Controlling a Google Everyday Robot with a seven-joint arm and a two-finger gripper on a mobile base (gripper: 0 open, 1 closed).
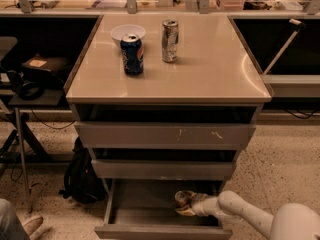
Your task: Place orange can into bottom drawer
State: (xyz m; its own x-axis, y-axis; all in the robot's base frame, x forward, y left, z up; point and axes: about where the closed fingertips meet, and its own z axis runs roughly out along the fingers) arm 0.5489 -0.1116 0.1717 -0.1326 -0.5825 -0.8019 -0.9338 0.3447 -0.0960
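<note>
The bottom drawer [125, 215] is pulled open at the foot of the grey cabinet. My white arm reaches in from the lower right, and my gripper [187, 204] is inside the drawer, on its right side. The orange can [181, 198] is at the gripper's tip, silver top showing, low over the drawer floor. Part of the can is hidden by the gripper.
On the cabinet top [210, 69] stand a dark blue can [132, 54], a silver-grey can [170, 40] and a white bowl [128, 32]. The two upper drawers [165, 134] stand slightly ajar. A black backpack [80, 176] leans at the cabinet's left, next to a side table [25, 99].
</note>
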